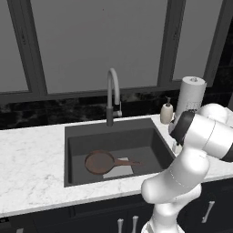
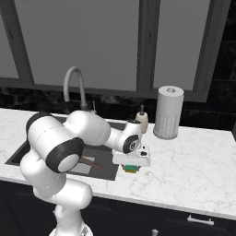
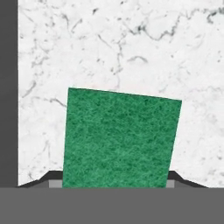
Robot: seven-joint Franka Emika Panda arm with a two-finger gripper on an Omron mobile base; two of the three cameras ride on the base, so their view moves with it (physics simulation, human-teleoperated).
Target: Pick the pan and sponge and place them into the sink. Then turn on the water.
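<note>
The small round reddish-brown frying pan [image 1: 100, 162] lay on the floor of the large rectangular dark grey sink basin [image 1: 79, 136], its long brown handle pointing right over the light grey square patch. The small flat green-topped sponge with a yellow underside [image 2: 131, 168] lay on the white marble counter [image 2: 193, 161], just right of the sink's right edge. The two-finger gripper [image 2: 131, 166] was down over the sponge, one dark fingertip at each side of it in the hand view; whether the jaws had closed on it or stood just apart could not be told. The tall arched grey faucet [image 1: 112, 96] rose behind the sink, a small soap dispenser bottle [image 1: 166, 112] and a white paper towel roll [image 2: 168, 112] to its right.
</note>
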